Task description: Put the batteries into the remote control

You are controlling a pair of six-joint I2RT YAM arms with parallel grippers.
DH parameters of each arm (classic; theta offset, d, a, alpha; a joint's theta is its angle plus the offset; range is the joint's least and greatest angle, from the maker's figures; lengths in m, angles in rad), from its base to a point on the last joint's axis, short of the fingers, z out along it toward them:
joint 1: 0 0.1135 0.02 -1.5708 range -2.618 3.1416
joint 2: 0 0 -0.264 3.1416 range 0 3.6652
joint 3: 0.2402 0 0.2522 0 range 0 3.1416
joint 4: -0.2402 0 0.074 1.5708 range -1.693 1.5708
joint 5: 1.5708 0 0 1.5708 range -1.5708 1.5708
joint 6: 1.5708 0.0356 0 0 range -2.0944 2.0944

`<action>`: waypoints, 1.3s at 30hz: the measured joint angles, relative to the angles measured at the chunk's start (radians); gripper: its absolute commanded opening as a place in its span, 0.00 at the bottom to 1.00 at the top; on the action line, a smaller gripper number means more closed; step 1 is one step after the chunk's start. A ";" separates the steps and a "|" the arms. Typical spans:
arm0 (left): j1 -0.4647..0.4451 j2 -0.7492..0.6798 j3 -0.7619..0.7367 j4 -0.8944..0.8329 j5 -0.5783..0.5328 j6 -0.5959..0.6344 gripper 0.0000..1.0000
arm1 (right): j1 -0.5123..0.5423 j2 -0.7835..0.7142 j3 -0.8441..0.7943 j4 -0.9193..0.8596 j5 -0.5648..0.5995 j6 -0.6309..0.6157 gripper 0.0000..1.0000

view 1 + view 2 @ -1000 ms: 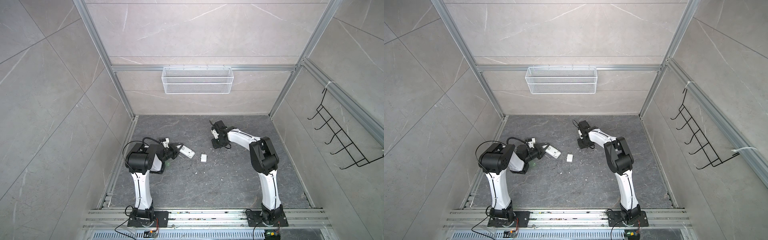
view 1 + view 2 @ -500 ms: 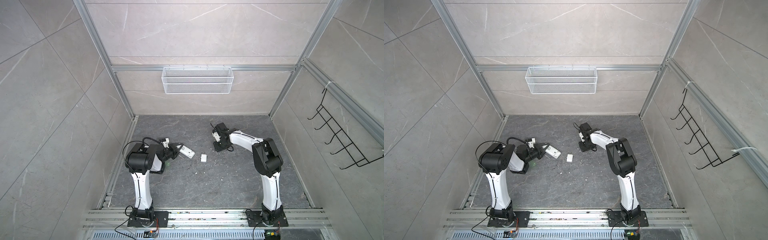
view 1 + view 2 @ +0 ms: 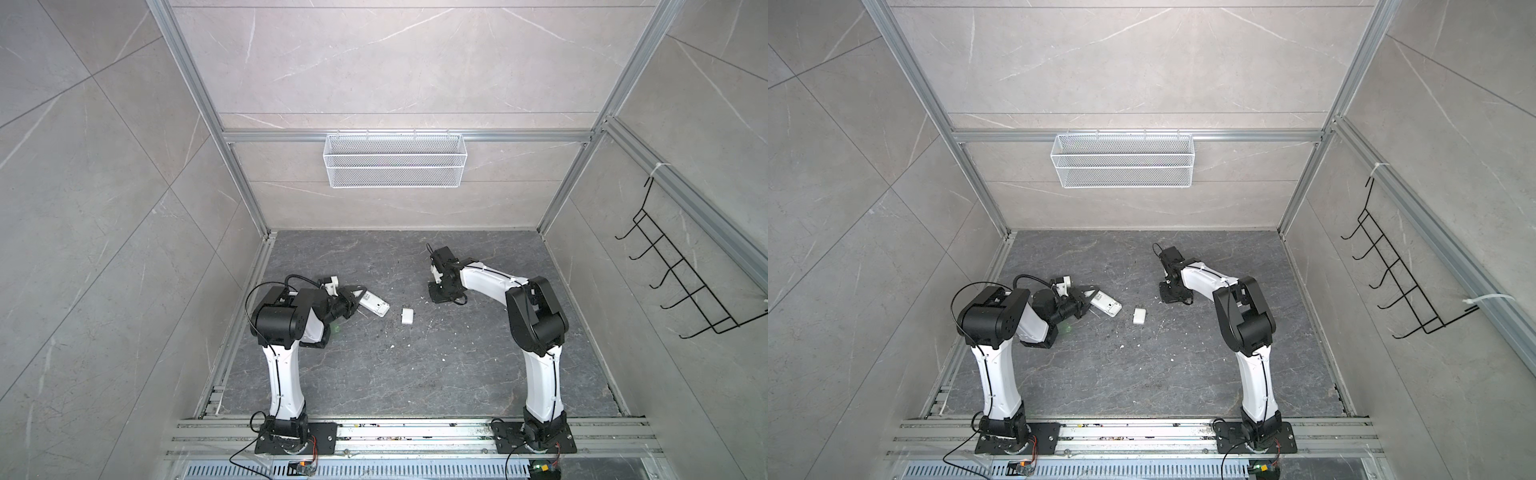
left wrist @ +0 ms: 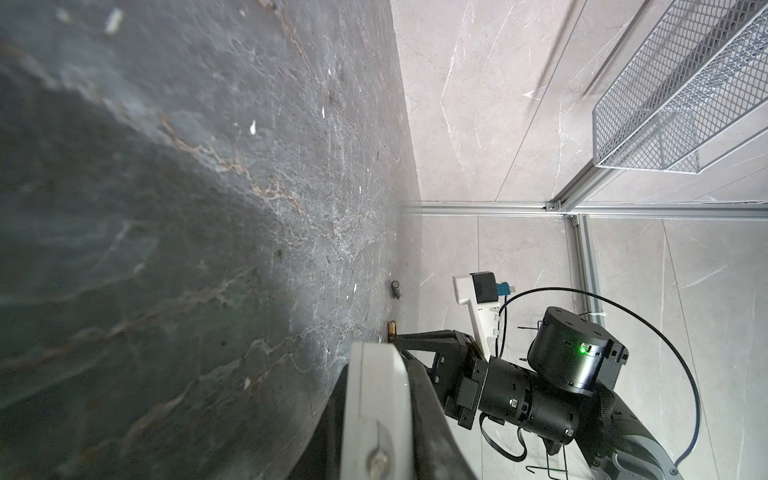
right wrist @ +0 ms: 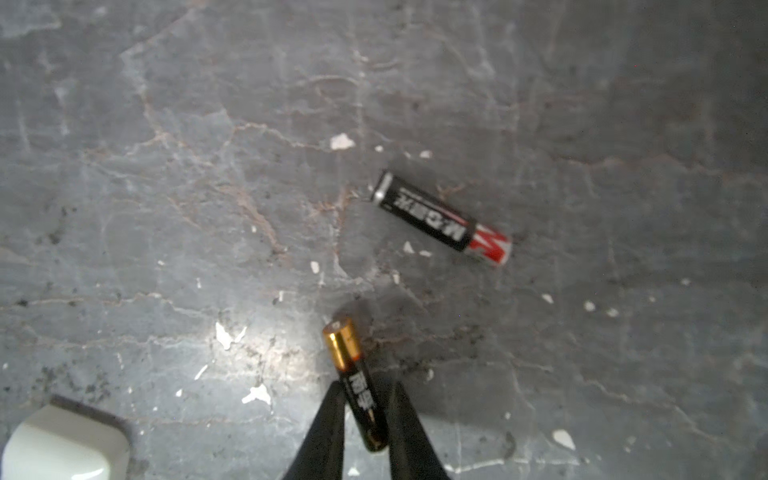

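The right arm rose from its base, bent at the elbow and reached forward and inward, with the right gripper [image 3: 441, 294] pointed down at the grey floor [image 3: 415, 374]. In the right wrist view its two black fingers [image 5: 328, 424] stood close on either side of the gold-capped battery [image 5: 352, 374]. They straddled its dark lower half, and the gold end stuck out beyond the tips. Whether they pressed it firmly could not be told.

That battery was slim and black, with white lettering and a copper-gold band. The red-ended battery [image 5: 442, 218], black with a silver cap, lay flat on the floor well beyond the fingertips and apart from its twin. A white cover piece [image 5: 62, 444] sat off to one side of the fingers.

The left arm folded low, its forearm stretched toward the middle. The left gripper [image 3: 357, 296] was clamped on one end of the remote control [image 3: 375, 305]. The left wrist view showed the white edge [image 4: 374, 395] squeezed between dark fingers [image 4: 428, 419]. The rest of the white, oblong handset ran out past the fingertips toward the cover piece [image 3: 1139, 315], just beside it but not touching.
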 measured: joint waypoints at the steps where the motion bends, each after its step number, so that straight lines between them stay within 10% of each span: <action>1: 0.000 0.000 0.000 0.000 0.000 -0.003 0.01 | 0.002 -0.008 -0.013 0.001 0.009 0.043 0.21; 17: 0.000 0.000 0.000 0.000 0.000 -0.007 0.01 | 0.032 0.016 0.029 -0.039 0.070 0.166 0.32; 39: -0.011 -0.047 -0.056 -0.002 -0.047 -0.003 0.04 | 0.032 0.067 0.095 -0.031 0.110 0.209 0.01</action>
